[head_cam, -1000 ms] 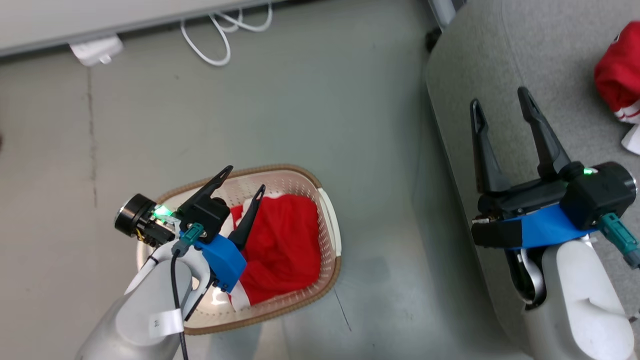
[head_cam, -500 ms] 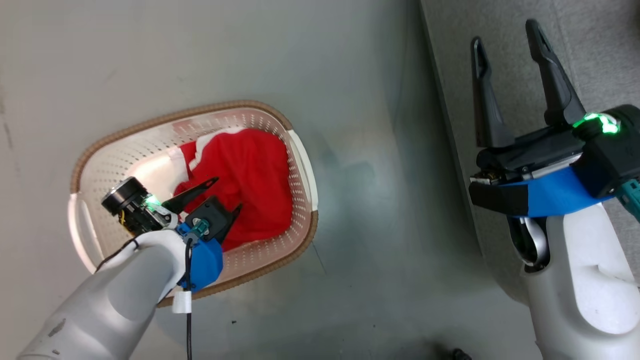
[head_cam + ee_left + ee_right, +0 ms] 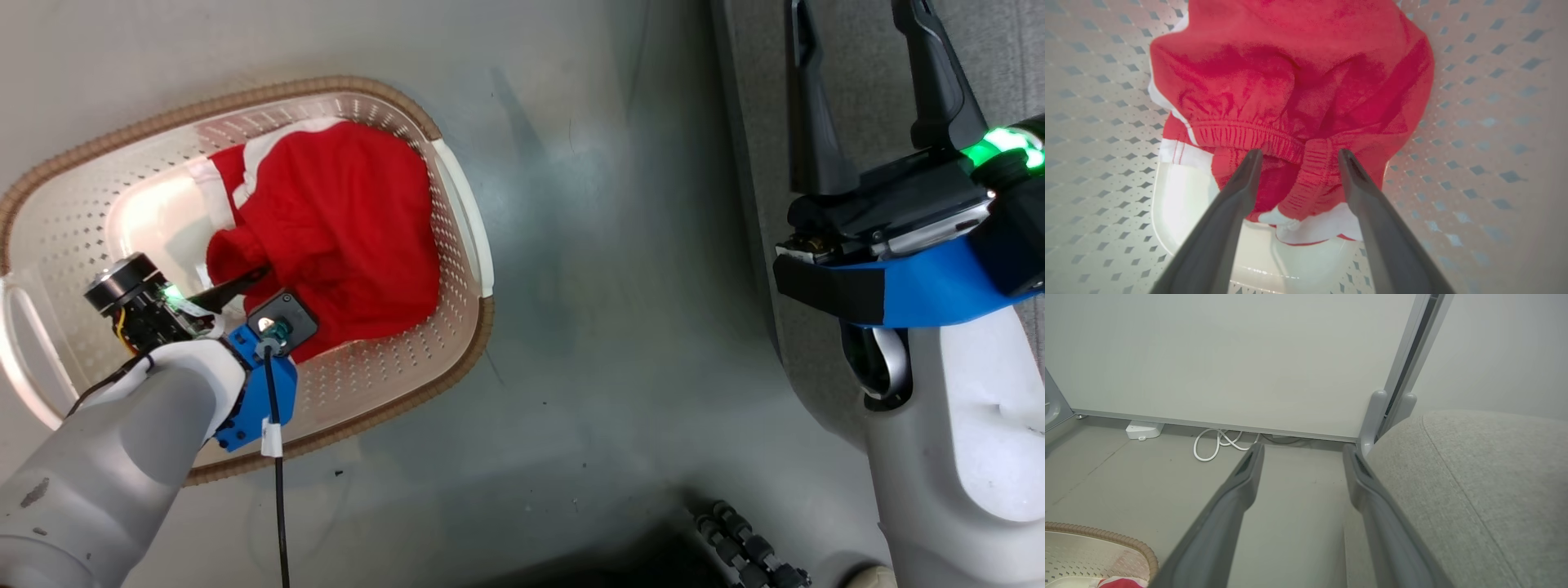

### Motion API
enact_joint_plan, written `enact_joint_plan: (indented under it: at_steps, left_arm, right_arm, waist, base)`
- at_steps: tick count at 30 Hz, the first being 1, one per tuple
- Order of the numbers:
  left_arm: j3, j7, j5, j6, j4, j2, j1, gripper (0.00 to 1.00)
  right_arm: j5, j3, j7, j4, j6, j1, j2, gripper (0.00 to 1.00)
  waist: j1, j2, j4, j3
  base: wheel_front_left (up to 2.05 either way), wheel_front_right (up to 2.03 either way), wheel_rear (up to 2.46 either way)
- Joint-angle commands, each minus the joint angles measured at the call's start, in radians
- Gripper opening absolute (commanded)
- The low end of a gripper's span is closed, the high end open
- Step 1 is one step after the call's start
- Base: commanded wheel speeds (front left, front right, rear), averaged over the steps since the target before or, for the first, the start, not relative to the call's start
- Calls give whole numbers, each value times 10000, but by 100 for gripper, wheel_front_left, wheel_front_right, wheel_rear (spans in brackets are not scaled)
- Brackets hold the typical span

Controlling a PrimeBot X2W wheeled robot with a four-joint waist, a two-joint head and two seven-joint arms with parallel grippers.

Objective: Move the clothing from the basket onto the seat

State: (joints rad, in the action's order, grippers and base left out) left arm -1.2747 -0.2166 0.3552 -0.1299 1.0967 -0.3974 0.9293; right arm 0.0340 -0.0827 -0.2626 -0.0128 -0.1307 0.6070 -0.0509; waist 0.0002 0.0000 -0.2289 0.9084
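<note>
Red clothing is in the basket, heaped toward the R side of its floor, white panels poking out at the top-left of the heap. Basket sits on the grey floor, well apart from the seat, which runs up the R edge of the head view.

Left wrist cam, close in: a gathered elastic waistband bunches up right in front, white trim under it, perforated walls all round. Left gripper is down inside the basket, jaws spread wide, one fingertip on each side of that waistband fold (touching the fabric or just above it, can't tell). Nothing clamped yet.

Right gripper is up by the seat, fingers parted wide and empty, tips cut off by the top of the head view. From its own wrist cam, one finger lies over bare floor, the other in front of the seat's rounded edge.

Farther out in that view: pale wall panel, white cable looped at its foot, small white box beside it, and a corner of the brown basket rim at the bottom L.
</note>
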Motion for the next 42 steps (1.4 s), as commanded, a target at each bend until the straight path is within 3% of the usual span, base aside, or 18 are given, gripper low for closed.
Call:
enact_joint_plan:
  at_steps: [1,16,17,19,30,42]
  left_arm:
    - [-48,212,71,-8,107,-106,205,100]
    - [-78,1127,-323,-8,191,-284,655,100]
    - [-77,1205,-305,-8,203,-266,646,85]
    - [-78,1395,-280,-8,209,-235,629,0]
    - [-79,1511,-227,-8,-132,-158,596,0]
    - [-78,596,733,-8,-491,332,733,0]
  right_arm:
    - [-1,9,-34,103,-1,235,9,100]
    - [-56,103,-34,401,-1,543,10,100]
    - [-55,116,-34,404,-1,547,10,100]
    - [-52,133,-34,404,-1,542,10,100]
    - [-62,249,-34,345,-1,499,10,100]
    - [-115,441,-34,95,-1,260,8,100]
  waist:
    - [-2,0,-108,405]
    - [-2,0,-174,1410]
    - [-2,0,-172,1423]
    - [-2,0,-175,1432]
    - [-2,0,-62,1311]
    - [-2,0,397,356]
  base:
    - [0,0,0]
    - [0,0,0]
    - [0,0,0]
    - [0,0,0]
    - [0,0,0]
    - [0,0,0]
